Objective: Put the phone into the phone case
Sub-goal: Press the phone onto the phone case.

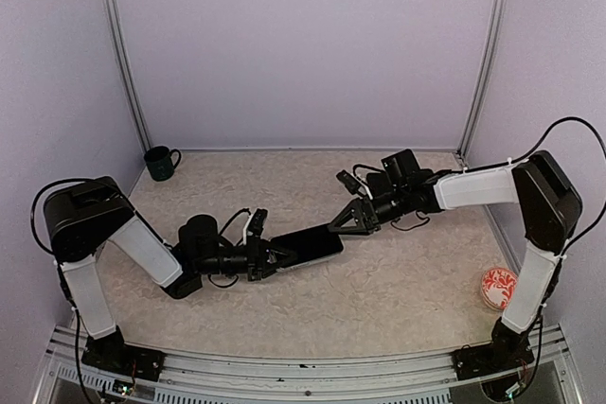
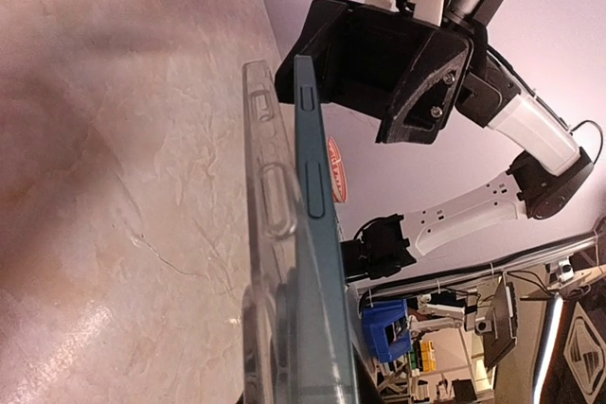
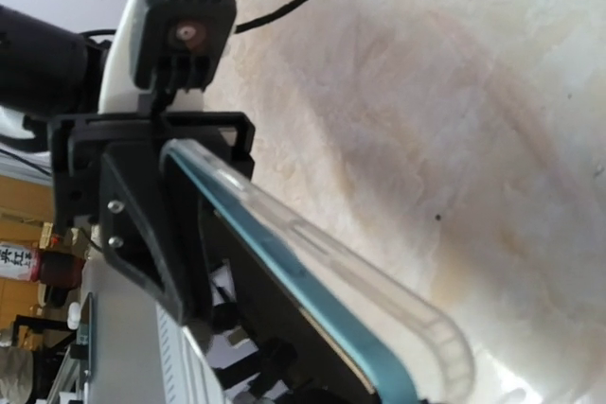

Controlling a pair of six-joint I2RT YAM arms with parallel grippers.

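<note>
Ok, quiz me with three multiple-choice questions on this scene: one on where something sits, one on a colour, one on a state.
1. The mug stands: A at the far left corner of the table; B by the right arm's base; C between the grippers.
2. The edge of the phone is: A red; B teal; C yellow.
3. The left gripper is: A open, empty; B clamped on phone and phone case; C holding the mug.
Answers: A, it sits by the back wall, left; B, both wrist views show teal; B, the right wrist view shows it closed around both.
</note>
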